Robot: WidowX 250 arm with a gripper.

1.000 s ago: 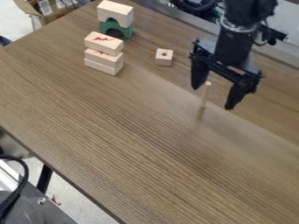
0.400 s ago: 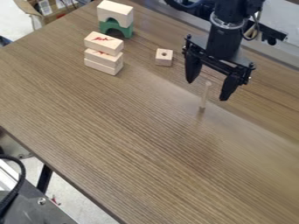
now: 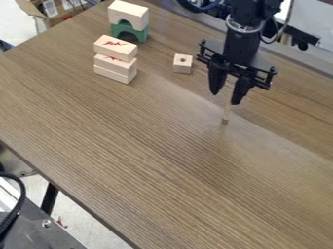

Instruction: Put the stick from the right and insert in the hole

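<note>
Your end effector [image 3: 226, 97] has narrowed, still unclenched, at the upright stick [image 3: 226, 114] | you seem nearly ready to grip, before the holed block [image 3: 183, 66]

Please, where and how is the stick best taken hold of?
Probably by its upper part, from above, with fingers on opposite sides: the stick is thin and stands upright, and this leaves its lower end free to enter the block.
</note>
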